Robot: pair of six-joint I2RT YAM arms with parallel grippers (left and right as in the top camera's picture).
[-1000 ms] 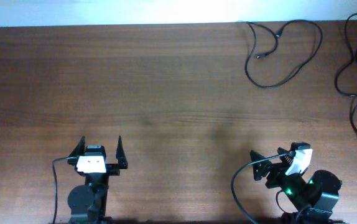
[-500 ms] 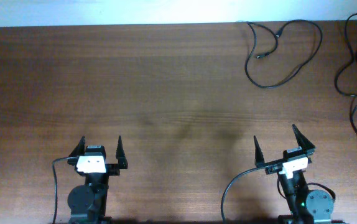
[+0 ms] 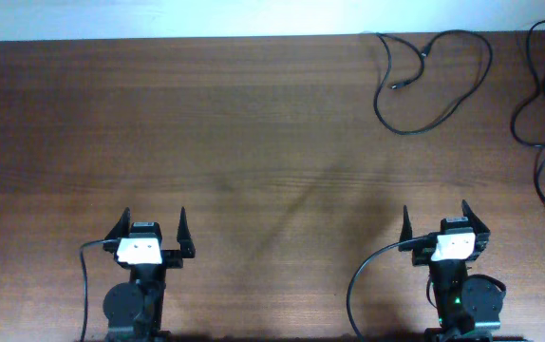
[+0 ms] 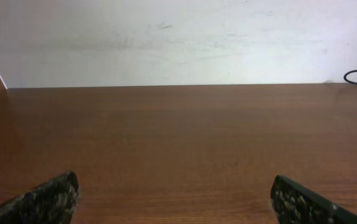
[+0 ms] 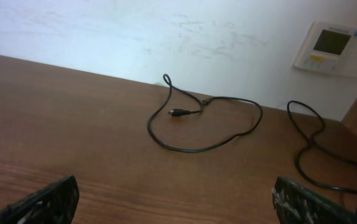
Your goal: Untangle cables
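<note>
Left gripper (image 3: 154, 217) and right gripper (image 3: 435, 211) gape wide, empty; the cables (image 3: 405, 132) look light, limp (pinch beside the plug (image 5: 177, 112)).

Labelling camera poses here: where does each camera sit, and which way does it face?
Overhead: above the table, looking straight down; left hand and right hand show.
Left wrist: low on the left hand, facing the far wall; its fingers show.
Right wrist: likewise, facing the looped cable that overhead also sees; its fingers show.
</note>
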